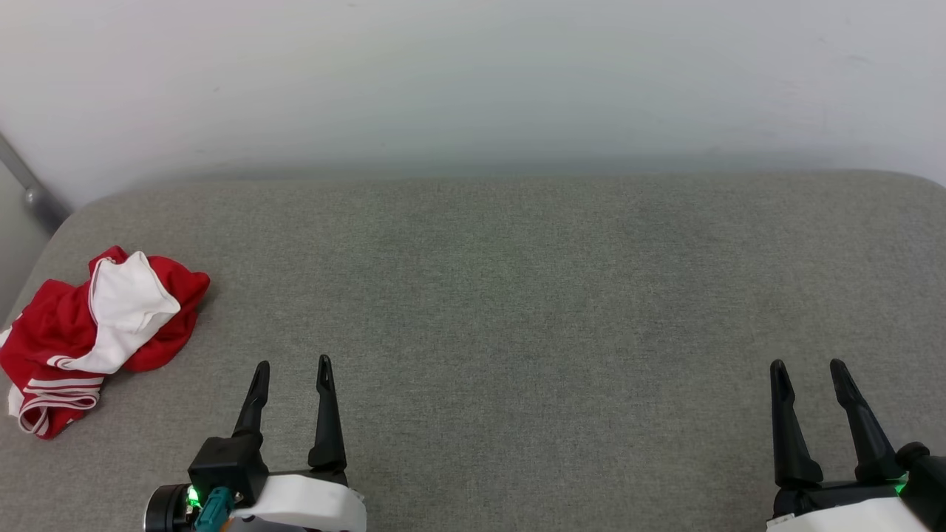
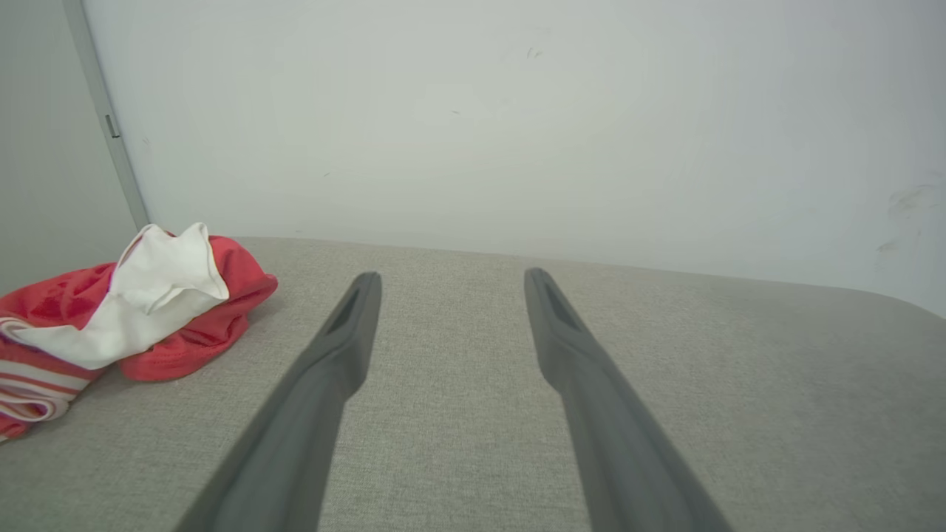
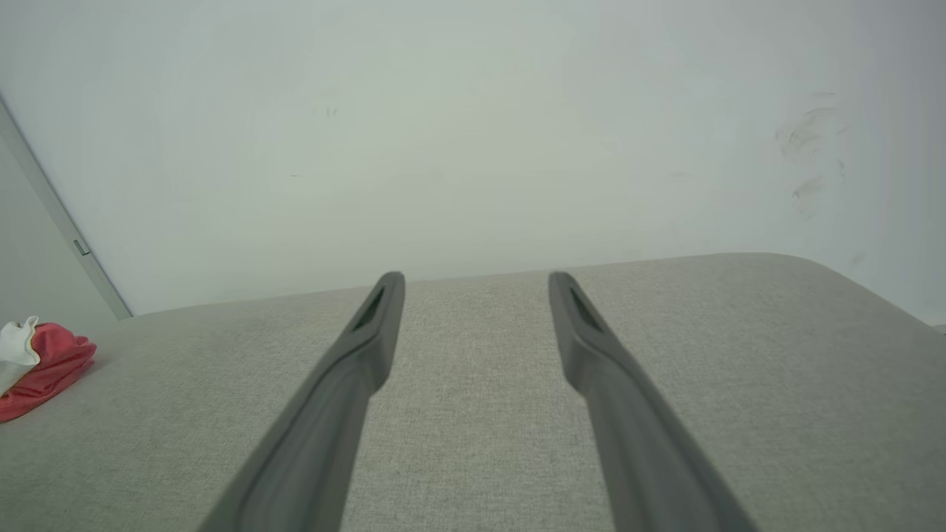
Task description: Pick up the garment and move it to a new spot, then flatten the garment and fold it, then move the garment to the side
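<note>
The crumpled red-and-white cloth shirt lies at the left edge of the soft grey worktop. The left hand and the right hand are spread wide and hold nothing. No step is done yet.

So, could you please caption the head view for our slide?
Crumpled red-and-white jersey garment far left on grey fabric surface; left gripper and right gripper open, empty.

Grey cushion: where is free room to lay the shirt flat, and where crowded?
The cushion is bare from the shirt at its left edge to its right edge, back to the wall. The widest patch lies between the left hand and the right hand. Crowded only around the shirt.
</note>
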You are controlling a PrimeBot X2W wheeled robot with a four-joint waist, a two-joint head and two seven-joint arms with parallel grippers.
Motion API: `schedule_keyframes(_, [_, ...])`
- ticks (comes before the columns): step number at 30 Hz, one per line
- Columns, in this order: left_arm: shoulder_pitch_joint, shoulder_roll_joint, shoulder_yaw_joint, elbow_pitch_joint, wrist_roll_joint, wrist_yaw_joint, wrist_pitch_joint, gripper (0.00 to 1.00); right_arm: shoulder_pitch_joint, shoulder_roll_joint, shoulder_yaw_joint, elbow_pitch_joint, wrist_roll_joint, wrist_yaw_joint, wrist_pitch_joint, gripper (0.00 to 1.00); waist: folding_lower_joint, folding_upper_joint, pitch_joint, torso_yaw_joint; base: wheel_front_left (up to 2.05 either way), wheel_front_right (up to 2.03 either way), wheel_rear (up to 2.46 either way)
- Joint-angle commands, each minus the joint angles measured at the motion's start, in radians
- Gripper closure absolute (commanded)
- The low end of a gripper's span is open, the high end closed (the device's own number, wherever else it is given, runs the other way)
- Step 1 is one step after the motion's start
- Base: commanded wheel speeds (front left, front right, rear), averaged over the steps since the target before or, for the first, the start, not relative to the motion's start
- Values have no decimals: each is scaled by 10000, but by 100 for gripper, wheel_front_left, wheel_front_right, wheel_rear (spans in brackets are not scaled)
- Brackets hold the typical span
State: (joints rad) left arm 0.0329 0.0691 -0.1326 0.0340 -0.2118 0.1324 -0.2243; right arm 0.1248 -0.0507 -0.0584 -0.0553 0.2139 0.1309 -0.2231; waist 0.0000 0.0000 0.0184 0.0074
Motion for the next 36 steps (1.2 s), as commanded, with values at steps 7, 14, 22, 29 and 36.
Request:
schedule_keyframes(7, [156, -84, 98, 43, 581, -87, -201, 0, 244, 8, 76, -127, -377, -3, -204, 0, 0, 0, -24, 15, 0, 0, 0])
schedule_keyframes(14, [230, -139, 171, 48, 1082, -121, -324, 0, 346, 9, 101, -214, -758, -3, -350, 0, 0, 0, -27, 22, 0, 0, 0])
schedule_keyframes(22, [295, -172, 239, 136, 1434, -108, -424, 0, 404, 9, 64, -251, -967, -3, -425, 0, 0, 0, -20, 42, 0, 0, 0])
schedule_keyframes(29, [323, -188, 301, 233, 1330, -135, -417, 0, 404, 9, 77, -134, -680, -3, -425, 0, 0, 0, -27, 35, 0, 0, 0])
schedule_keyframes(36, [318, -191, 284, 283, 1203, -110, -415, 0, 410, 9, 53, -29, -437, -3, -424, 0, 0, 0, -8, 29, 0, 0, 0])
